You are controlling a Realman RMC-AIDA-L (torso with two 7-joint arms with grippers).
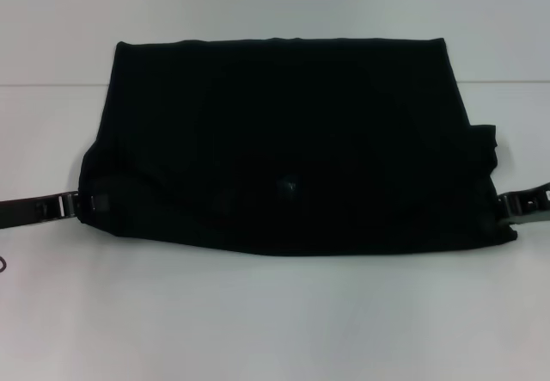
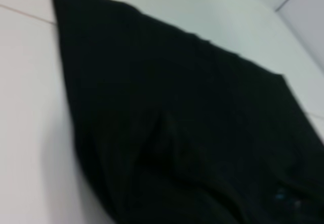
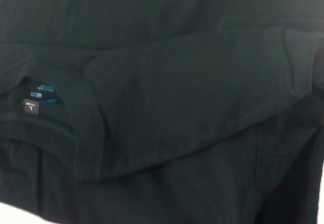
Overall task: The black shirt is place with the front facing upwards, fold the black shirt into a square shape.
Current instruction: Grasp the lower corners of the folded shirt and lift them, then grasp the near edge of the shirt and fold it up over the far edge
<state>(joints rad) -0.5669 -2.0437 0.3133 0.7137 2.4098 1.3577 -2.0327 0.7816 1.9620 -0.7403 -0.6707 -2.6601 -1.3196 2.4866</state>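
The black shirt (image 1: 288,144) lies folded into a wide rectangle across the white table (image 1: 258,321), its far edge straight and its near edge sagging in a soft curve. My left gripper (image 1: 84,202) sits low at the shirt's near left corner, touching the cloth, and my right gripper (image 1: 509,205) is at the near right corner, where a flap of fabric bunches up. Whether either claw is clenched on the cloth I cannot tell. In my right wrist view the blue neck label (image 3: 39,96) shows inside the collar, with folded layers overlapping beside it. My left wrist view shows one dark corner running out over the table.
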